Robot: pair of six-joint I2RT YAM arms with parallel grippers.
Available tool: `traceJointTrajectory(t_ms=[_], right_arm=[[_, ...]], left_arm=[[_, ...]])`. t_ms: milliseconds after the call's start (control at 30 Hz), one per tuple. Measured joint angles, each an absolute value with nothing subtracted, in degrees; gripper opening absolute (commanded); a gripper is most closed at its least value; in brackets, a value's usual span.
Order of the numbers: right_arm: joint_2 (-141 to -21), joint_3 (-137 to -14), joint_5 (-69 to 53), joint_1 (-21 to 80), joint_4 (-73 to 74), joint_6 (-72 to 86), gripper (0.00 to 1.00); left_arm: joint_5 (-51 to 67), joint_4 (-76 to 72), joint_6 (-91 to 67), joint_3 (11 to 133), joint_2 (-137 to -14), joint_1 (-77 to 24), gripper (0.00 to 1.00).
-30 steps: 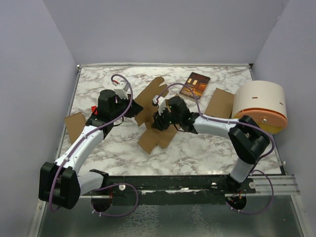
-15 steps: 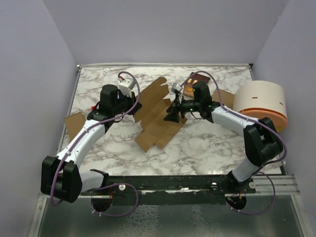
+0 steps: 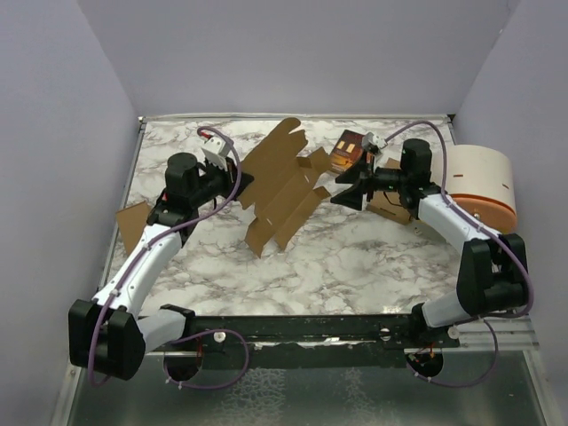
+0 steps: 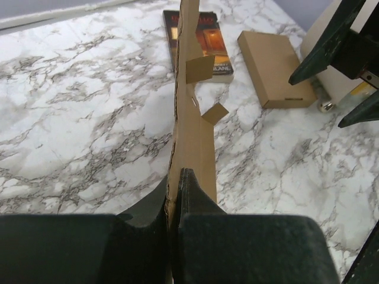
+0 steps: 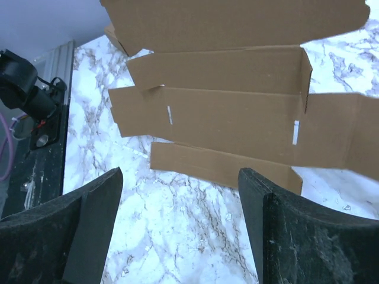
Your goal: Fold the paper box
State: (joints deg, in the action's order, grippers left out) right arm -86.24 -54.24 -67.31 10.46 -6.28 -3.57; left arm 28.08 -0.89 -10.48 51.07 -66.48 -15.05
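Observation:
The paper box (image 3: 282,188) is a flat tan die-cut sheet with flaps and slots, tilted up off the marble table in the middle of the top view. My left gripper (image 3: 240,183) is shut on its left edge. In the left wrist view the sheet (image 4: 192,133) runs edge-on away from the pinching jaws (image 4: 175,188). My right gripper (image 3: 344,188) hangs open just right of the sheet, not touching it. The right wrist view shows the box's panels (image 5: 237,118) beyond the spread fingers (image 5: 180,201), with bare marble between them.
A dark printed booklet (image 3: 348,151) lies at the back behind the right gripper. A round white drum with an orange band (image 3: 479,186) stands at the right edge. One flat cardboard piece (image 3: 133,224) lies at the left; another (image 3: 392,197) sits under the right arm.
My right gripper has opened, left the box and drawn back to the right. My left gripper has swung the sheet up and toward the back, still holding its edge.

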Motion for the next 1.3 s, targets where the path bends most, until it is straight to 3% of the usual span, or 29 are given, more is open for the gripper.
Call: traceJointTrajectory(t_ms=[200, 300, 467, 633, 1300], right_arm=[[-84.90, -51.66, -69.63, 7.18, -13.39, 3.51, 0.78], [-85.93, -51.24, -69.71, 5.98, -14.28, 6.02, 0.73], [-88.99, -49.10, -69.14, 6.00, -18.35, 11.60, 0.34], [-92.18, -48.80, -65.91, 8.80, -18.35, 13.72, 0.19], [-97.84, -54.59, -51.03, 20.14, -13.30, 13.69, 0.17]], left_arm=[[29.58, -10.31, -18.39, 45.69, -60.99, -14.50, 0.00], [29.50, -14.06, -21.37, 44.42, -59.18, -14.46, 0.00], [29.30, -20.14, -26.61, 41.04, -57.54, -14.46, 0.00], [30.35, -27.42, -34.39, 37.74, -59.55, -14.46, 0.00], [32.01, -42.30, -52.95, 31.86, -70.22, -16.80, 0.00]])
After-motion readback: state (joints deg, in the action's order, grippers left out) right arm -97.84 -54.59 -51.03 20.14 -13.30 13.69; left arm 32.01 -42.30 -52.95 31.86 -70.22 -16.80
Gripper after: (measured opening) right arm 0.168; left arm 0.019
